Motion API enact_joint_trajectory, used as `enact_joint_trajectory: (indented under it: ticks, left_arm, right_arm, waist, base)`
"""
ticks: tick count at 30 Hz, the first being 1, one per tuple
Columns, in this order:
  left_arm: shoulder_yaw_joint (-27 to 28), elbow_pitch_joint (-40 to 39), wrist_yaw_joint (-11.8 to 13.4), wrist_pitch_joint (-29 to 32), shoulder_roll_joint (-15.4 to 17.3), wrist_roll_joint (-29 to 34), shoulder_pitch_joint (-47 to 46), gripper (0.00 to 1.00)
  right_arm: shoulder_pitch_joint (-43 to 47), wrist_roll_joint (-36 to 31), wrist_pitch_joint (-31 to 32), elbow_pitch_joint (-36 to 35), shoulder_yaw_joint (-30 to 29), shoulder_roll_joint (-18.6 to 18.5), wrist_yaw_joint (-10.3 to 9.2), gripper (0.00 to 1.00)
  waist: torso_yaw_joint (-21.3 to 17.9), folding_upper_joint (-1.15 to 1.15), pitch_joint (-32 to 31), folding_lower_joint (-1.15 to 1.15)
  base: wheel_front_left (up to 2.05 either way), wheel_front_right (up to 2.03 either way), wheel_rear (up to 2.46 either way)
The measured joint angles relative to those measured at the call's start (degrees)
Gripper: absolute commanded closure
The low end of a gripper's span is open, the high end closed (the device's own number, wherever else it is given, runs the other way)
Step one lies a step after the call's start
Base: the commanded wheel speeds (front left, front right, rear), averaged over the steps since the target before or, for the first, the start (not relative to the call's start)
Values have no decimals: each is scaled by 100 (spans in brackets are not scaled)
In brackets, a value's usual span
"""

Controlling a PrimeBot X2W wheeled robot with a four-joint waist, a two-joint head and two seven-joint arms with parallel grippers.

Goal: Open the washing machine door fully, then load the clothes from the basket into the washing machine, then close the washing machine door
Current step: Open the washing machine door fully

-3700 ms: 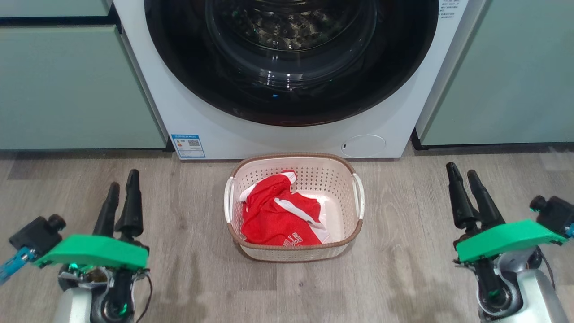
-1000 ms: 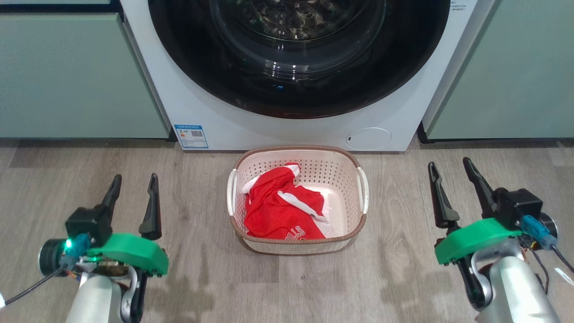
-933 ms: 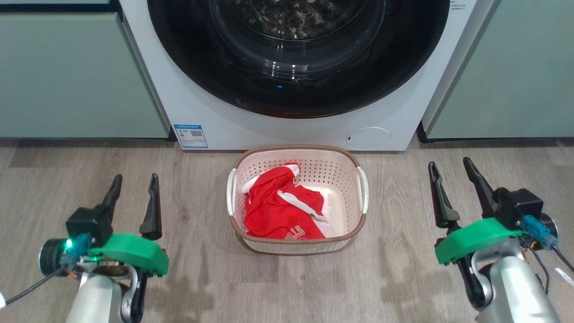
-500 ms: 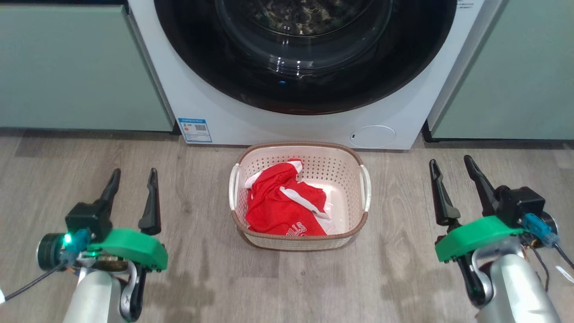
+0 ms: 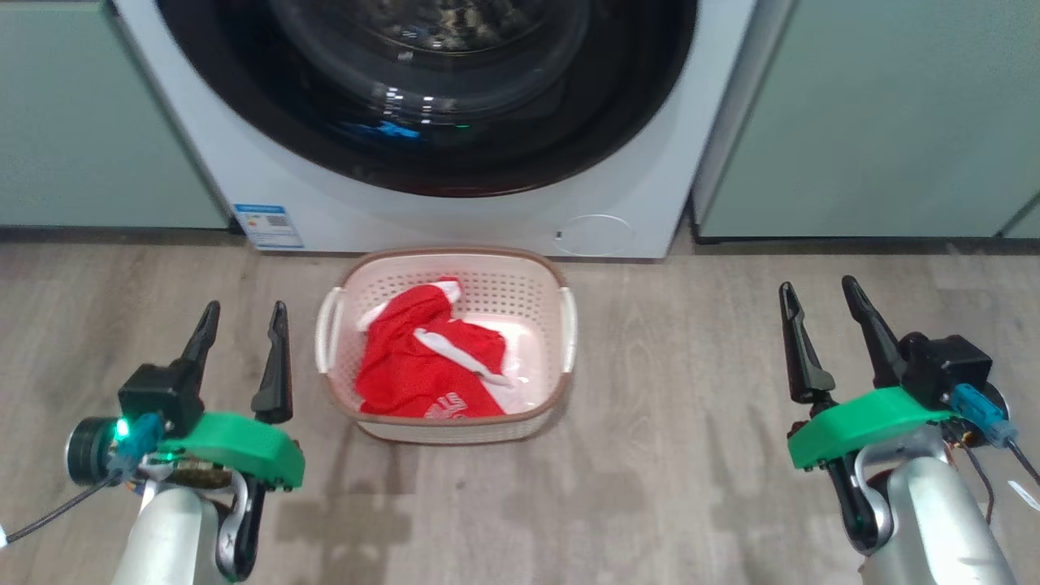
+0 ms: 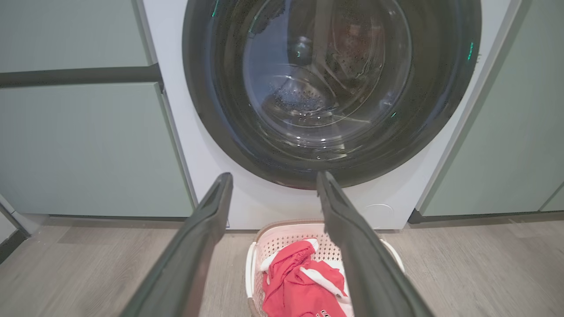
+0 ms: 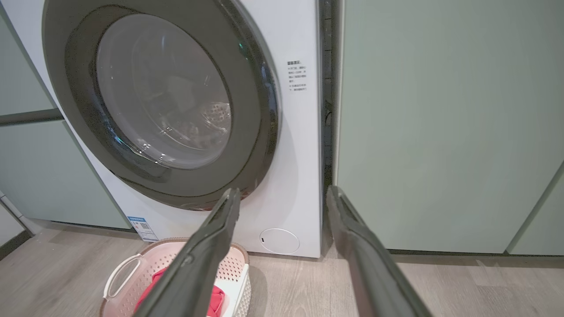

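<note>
The white washing machine point(image 5: 520, 211) point(image 6: 185, 145) point(image 7: 299, 145) stands ahead with its round black-rimmed glass door point(image 5: 431, 89) point(image 6: 330, 88) point(image 7: 163, 101) shut flat against the front. On the floor before it sits the cream perforated basket point(image 5: 528, 280) point(image 6: 282, 233) point(image 7: 128, 273) holding the red mesh garment point(image 5: 422, 366) point(image 6: 304, 286) point(image 7: 216, 304). My left gripper point(image 5: 241, 313) point(image 6: 273, 180) hangs open, left of the basket. Far to the basket's right my right gripper point(image 5: 819, 292) point(image 7: 282, 196) is open too, with nothing between its fingers.
Pale green cabinets point(image 5: 73, 122) point(image 5: 877, 122) flank the machine on both sides. A blue sticker point(image 5: 268, 226) and a round filter cap point(image 5: 597, 236) mark the machine's lower front. Wood-look floor point(image 5: 674, 406) lies between the basket and my right gripper.
The head view has swung to the right, so machine and basket sit further left in the picture. Since the oldest frame both grippers have stayed open.
</note>
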Motion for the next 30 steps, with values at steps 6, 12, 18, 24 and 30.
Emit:
enact_joint_trajectory:
  ticks: [6,12,18,24,30]
  left_arm:
    - [-3,-126,-16,-1,-25,-14,-15,0]
    - [-9,-166,-107,-1,-20,-14,-20,0]
    - [-14,-165,-151,-1,-20,-13,-20,0]
    - [-9,-165,-151,-1,-20,-4,-20,0]
    - [-5,-165,-151,-1,-20,-4,-20,0]
  right_arm:
    - [-3,18,-24,12,-30,-16,-1,0]
    - [-39,51,-43,38,-37,-32,-1,0]
    - [-97,102,-66,60,-42,-33,0,0]
    - [-97,145,-81,89,-41,-33,0,0]
    - [-97,145,-84,91,-38,-33,0,0]
  waist:
    - [-44,0,27,0]
    - [-78,0,26,0]
    - [-94,0,16,0]
    - [-101,0,-2,0]
    - [-99,0,-11,0]
  base:
    - [101,101,-202]
    - [54,54,-107]
    - [4,4,-9]
    - [0,0,0]
    - [0,0,0]
